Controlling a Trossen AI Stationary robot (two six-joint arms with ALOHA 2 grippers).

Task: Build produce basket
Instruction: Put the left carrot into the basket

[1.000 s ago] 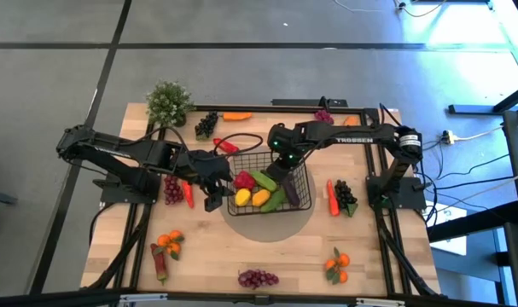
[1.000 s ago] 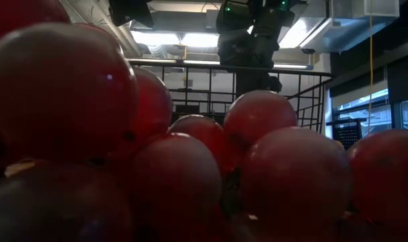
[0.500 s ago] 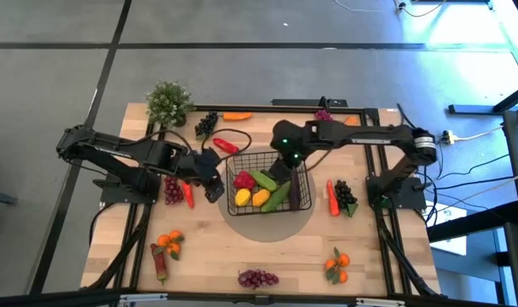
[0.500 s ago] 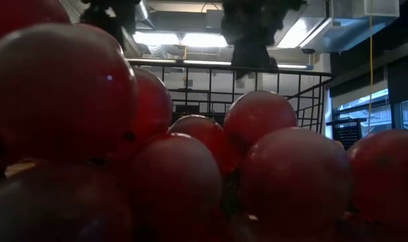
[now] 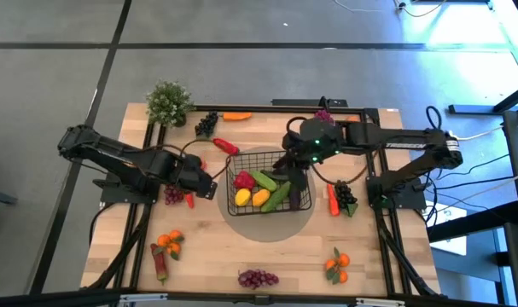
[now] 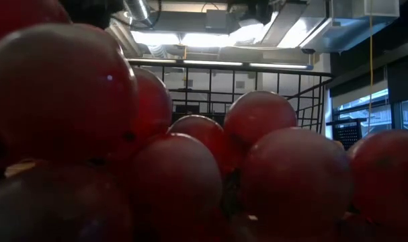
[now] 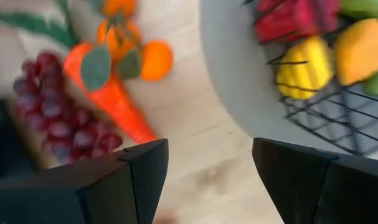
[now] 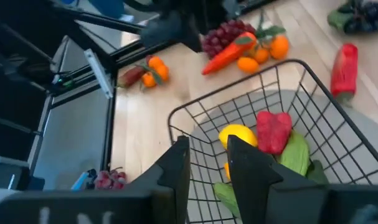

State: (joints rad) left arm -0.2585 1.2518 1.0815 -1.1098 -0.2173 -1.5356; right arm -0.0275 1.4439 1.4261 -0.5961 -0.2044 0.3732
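The basket (image 5: 270,189) is sitting on a grey round mat (image 5: 271,223) in the middle of the table (image 5: 207,256). It is holding a red pepper (image 5: 244,180), a yellow lemon (image 5: 242,197), an orange piece (image 5: 260,198) and green cucumbers (image 5: 265,180).

The left gripper (image 5: 209,187) is hanging just beside the basket's left side, apart from it, with its fingers (image 7: 123,186) standing wide and holding nothing.

The right gripper (image 8: 208,163) is hovering over the basket's far right corner. Its fingers are standing narrow, with a small gap and nothing between them.

More produce is lying around on the table: a carrot (image 7: 111,99) with small oranges (image 7: 156,60) and purple grapes (image 7: 58,118) near the left gripper.
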